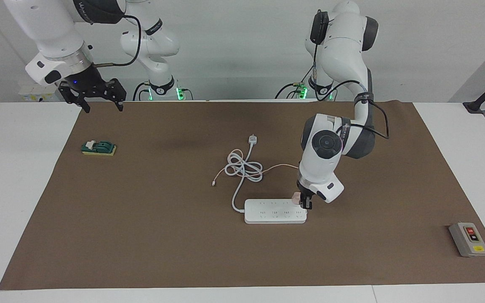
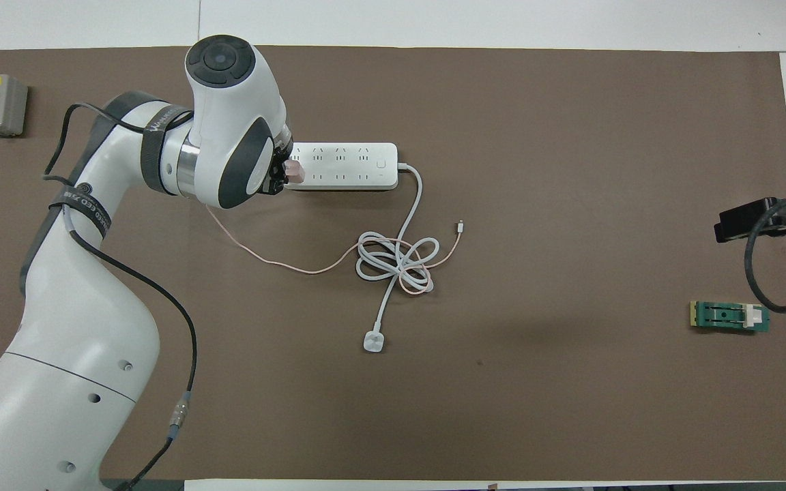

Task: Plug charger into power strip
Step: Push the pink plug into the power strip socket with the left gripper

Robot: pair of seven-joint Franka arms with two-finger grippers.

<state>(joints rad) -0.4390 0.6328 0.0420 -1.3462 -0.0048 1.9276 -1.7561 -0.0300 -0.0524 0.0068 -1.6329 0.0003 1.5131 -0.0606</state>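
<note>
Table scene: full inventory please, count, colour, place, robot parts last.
power strip: 1, white, mid-table, toward the left arm's end
charger: 1, pale pink, in the left gripper, over the strip's end socket
charger cable: 1, thin pink, trailing to the cord coil
strip cord: 1, thick white, coiled nearer the robots than the strip
round plug: 1, white, at the cord's end
button box: 1, grey, red switch and yellow label, left arm's end
switch: 1, green on yellow base, right arm's end
mat: 1, brown, covering the table
left gripper: shut on the charger
right gripper: open, waiting above the mat's edge
</note>
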